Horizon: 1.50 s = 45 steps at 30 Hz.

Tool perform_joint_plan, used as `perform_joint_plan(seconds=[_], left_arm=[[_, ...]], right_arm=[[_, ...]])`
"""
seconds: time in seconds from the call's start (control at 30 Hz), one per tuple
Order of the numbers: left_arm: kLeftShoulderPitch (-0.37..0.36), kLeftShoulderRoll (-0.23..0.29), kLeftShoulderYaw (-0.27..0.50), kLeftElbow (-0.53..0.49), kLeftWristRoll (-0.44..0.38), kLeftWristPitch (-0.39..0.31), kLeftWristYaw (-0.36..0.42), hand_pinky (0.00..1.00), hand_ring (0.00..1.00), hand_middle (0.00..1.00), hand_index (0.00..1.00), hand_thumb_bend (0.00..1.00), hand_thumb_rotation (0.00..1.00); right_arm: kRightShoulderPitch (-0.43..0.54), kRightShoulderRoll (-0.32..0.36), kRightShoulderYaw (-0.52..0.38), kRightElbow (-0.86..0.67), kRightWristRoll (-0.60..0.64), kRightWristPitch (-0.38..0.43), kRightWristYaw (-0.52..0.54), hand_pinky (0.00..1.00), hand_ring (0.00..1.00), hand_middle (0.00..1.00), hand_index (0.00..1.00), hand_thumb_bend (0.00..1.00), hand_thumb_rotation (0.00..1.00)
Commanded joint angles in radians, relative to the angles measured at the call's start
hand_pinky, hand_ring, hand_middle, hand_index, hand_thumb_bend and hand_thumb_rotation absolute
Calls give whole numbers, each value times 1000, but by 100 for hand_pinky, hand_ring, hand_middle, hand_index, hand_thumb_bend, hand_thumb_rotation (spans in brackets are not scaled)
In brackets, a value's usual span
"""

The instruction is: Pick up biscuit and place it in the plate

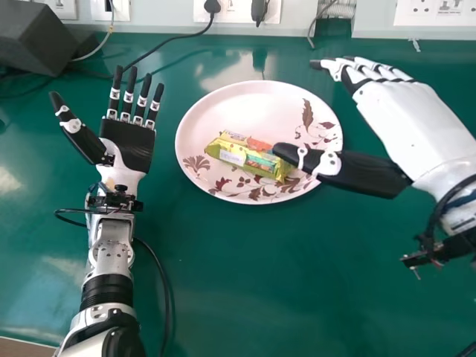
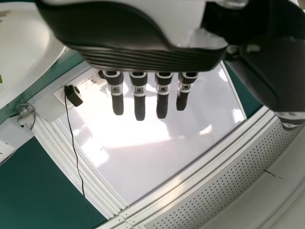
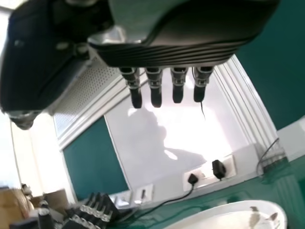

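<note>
A yellow-green biscuit packet [image 1: 249, 155] lies on the pink plate [image 1: 216, 111], left of its middle. My right hand [image 1: 401, 111] is over the plate's right side, fingers straight, its thumb tip reaching in front of the packet's right end; whether they touch I cannot tell. In the right wrist view the right hand [image 3: 177, 86] has its fingers extended, and the plate's rim [image 3: 228, 210] is visible. Left of the plate, my left hand [image 1: 128, 145] is palm up with fingers spread, holding nothing. The left wrist view has the left hand [image 2: 139, 98] with straight fingers.
A dark box [image 1: 44, 37] stands at the back left of the green table [image 1: 282, 290]. Sockets [image 1: 238, 10] with black plugs line the wall behind, and a black cable [image 1: 175, 41] runs across the table's back left.
</note>
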Motion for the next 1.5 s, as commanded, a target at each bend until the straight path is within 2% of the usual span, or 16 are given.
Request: perform_joint_plan(seconds=[0.0,0.17,0.23,0.3,0.37,0.57,0.67,0.8,0.97,1.2,1.47], left_arm=[[80,-23,-4,65,8,14,-16,88,93,97,100,100,78],[78,-20,1,70,11,13,-18,84,92,97,100,100,81],[77,-21,2,67,12,14,-13,76,89,96,100,100,80],[78,-20,3,64,12,19,-11,74,89,96,100,100,81],[80,-19,0,61,16,19,-8,75,89,97,100,100,80],[82,-23,0,52,12,28,6,81,92,98,100,100,72],[87,-26,-2,44,13,32,8,78,91,99,100,100,72],[95,-31,-4,33,13,39,12,79,91,100,100,100,71],[97,-30,-6,29,17,41,16,75,86,97,100,100,76],[98,-29,-7,25,18,43,19,74,85,98,100,100,84],[92,-24,-5,36,21,33,19,76,86,98,100,100,81]], right_arm=[[32,17,-17,16,33,-39,-41,100,100,100,100,100,68],[78,39,-33,45,93,-96,-100,100,100,100,100,100,68],[100,53,-47,69,145,-144,-132,100,100,100,100,100,68],[124,62,-58,82,173,-173,-152,100,100,100,100,100,68],[146,72,-68,90,196,-197,-170,100,100,100,100,100,68],[206,109,-93,116,280,-247,-215,100,100,100,100,100,67],[232,114,-106,125,306,-265,-224,100,100,100,100,100,67],[267,138,-115,114,336,-263,-241,100,100,100,100,100,68],[292,175,-117,133,358,-286,-282,100,100,100,100,100,68],[306,219,-116,205,469,-368,-325,100,100,100,100,100,68],[314,259,-108,274,578,-427,-338,100,100,100,100,100,67]])
